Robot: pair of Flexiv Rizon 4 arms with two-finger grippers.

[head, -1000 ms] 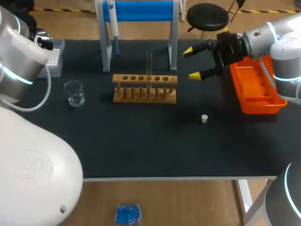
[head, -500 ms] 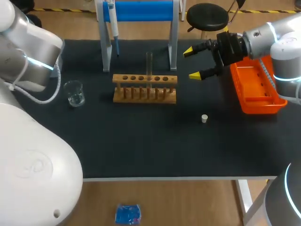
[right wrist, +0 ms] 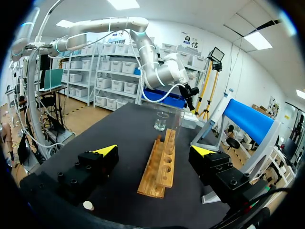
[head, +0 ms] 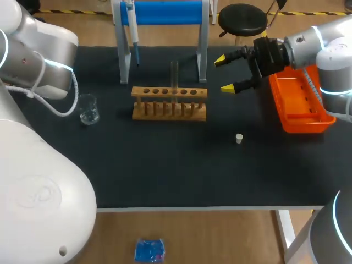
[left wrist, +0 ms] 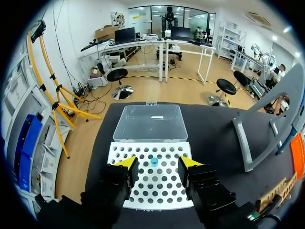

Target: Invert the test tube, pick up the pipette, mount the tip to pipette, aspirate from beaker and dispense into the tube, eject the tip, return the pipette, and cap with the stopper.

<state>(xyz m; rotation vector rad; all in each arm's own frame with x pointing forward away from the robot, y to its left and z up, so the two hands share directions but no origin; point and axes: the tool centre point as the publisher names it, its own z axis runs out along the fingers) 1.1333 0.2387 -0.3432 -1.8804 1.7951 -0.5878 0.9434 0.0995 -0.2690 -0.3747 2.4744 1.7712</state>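
Left gripper [left wrist: 158, 162] hangs over the tip box [left wrist: 157, 205], its two fingers apart and gripping nothing. One blue tip [left wrist: 154, 161] stands in the box's holed white plate and shows in the gap between the yellow ends; it is the only tip I can make out. Ahead of the gripper, past the plate, lies the box's one clear lid [left wrist: 150, 123].

Right gripper [head: 224, 73] is above the table [head: 165, 170], off the right end of the rack [head: 169, 104], between it and the one orange tray [head: 301, 107]. Its two fingers stand wide apart and hold nothing.

One tube [head: 174, 74] stands upright in the one wooden rack, in a hole just right of the middle. One beaker [head: 87, 108] holding a little clear liquid sits well left of the rack, near the left arm. One white stopper [head: 239, 138] lies on the table in front of the rack's right end, apart from everything else. One pipette [head: 132, 27] hangs on the stand [head: 204, 44] behind the rack
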